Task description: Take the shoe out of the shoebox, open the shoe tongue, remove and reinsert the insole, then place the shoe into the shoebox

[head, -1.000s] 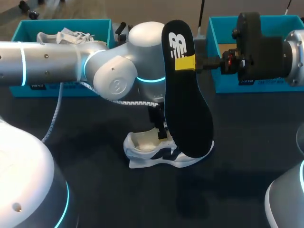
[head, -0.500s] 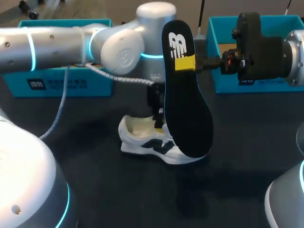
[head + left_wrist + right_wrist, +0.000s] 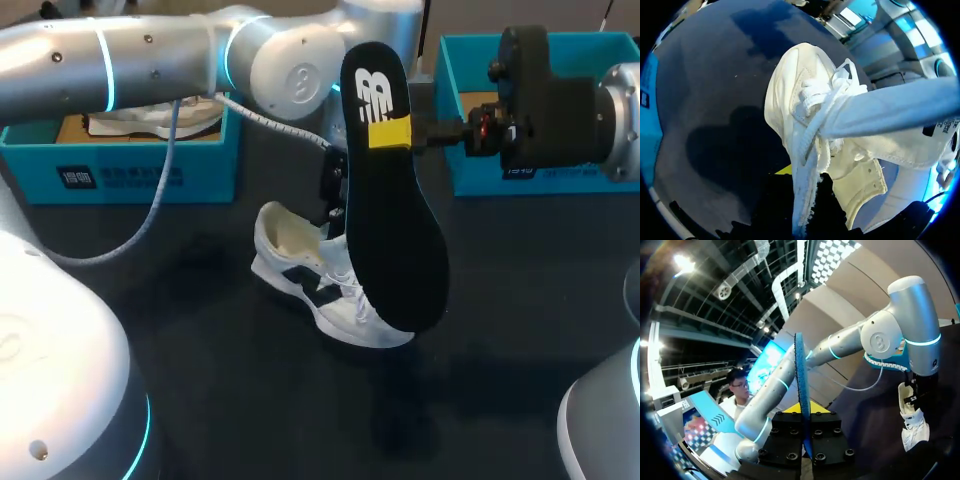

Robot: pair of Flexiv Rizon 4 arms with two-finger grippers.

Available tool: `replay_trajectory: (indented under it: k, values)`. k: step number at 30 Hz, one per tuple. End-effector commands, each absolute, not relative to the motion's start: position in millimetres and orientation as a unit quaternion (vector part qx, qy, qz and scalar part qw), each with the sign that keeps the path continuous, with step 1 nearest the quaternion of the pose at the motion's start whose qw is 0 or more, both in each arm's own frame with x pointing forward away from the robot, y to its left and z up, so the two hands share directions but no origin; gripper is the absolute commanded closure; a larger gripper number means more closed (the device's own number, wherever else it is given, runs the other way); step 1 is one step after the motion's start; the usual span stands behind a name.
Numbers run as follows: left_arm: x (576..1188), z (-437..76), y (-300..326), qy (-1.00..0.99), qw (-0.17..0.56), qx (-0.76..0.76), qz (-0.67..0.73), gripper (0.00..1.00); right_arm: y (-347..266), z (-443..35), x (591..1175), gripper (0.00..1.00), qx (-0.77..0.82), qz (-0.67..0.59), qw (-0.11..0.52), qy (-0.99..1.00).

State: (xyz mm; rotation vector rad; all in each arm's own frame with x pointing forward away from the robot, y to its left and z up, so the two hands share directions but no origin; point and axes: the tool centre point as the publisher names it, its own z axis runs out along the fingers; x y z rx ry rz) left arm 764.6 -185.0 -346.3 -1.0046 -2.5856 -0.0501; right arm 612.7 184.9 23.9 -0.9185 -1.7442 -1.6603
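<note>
My right gripper (image 3: 392, 133) pinches the black insole (image 3: 398, 250), holding it upright at the frame's centre. My left gripper (image 3: 804, 192) is clamped on the white shoe (image 3: 318, 288), which is held above the tabletop (image 3: 220, 390) just below centre, partly behind the insole.

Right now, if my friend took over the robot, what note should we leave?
Left tool: shut on the shoe at its opening. The shoe is held above the table.
Right tool: shut on the insole, held upright above the shoe.
Done: shoe taken out, insole removed.
Left: slide the insole back in, then pack the shoe away.
</note>
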Motion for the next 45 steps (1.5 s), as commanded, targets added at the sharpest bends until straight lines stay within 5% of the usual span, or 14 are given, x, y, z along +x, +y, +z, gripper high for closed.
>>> replay_trajectory:
  k: [1,45]
  values:
    - [756.1,-336.0,-178.4,-0.814,0.06,-0.577,-0.019,1.0,187.2,24.0,613.4,1.0,-0.344,-0.618,0.278,-0.65]
    - [780.6,-356.5,-205.1,-0.718,0.071,-0.69,-0.058,1.0,187.2,24.0,613.4,1.0,-0.344,-0.618,0.278,-0.65]
